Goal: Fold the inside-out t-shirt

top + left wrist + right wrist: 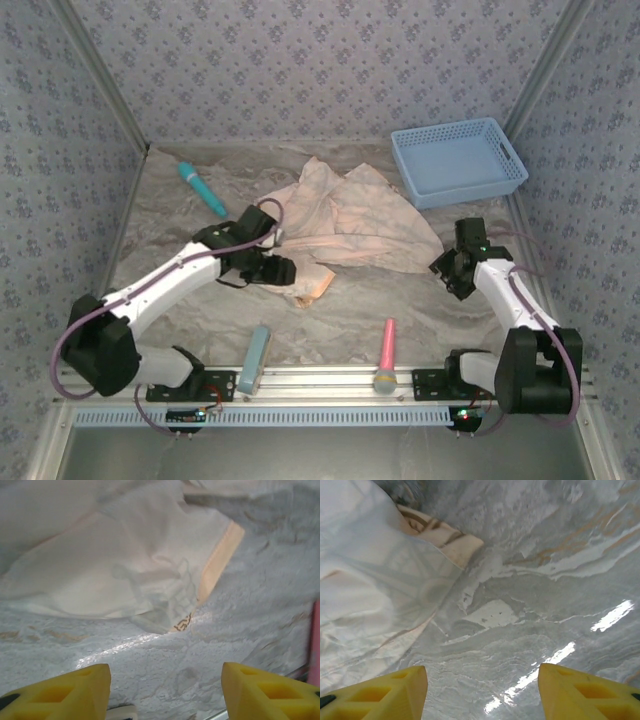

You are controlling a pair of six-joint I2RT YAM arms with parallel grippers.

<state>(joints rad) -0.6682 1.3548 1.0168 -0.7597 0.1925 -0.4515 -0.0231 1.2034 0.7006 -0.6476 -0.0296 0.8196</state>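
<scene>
"Left wrist view: what sits between the fingers?"

"Nothing. The left gripper (pixel 165 692) stands wide over bare table (pixel 240 635). The t-shirt (pixel 115 565) starts just ahead of its tips, a hemmed corner nearest."

"And the other side?"

"Same. The right gripper (pixel 482 692) is spread wide and holds nothing. Cloth lies ahead and to its left, apart from the tips."

"So how far along?"

"Hardly begun, I'd judge. From above, the shirt is 1 rumpled heap between the 2 grippers, with edges turned over anyhow, no flat panel and no clean crease."

"What's left?"

"Nearly all of it: spread it flat, bring the sleeves and sides in, then fold it over. Whether any fold is already made under those wrinkles, I cannot tell."

"Beyond it?"

"A blue basket (pixel 458 160), far past the right gripper, near the shirt's far edge."
</scene>
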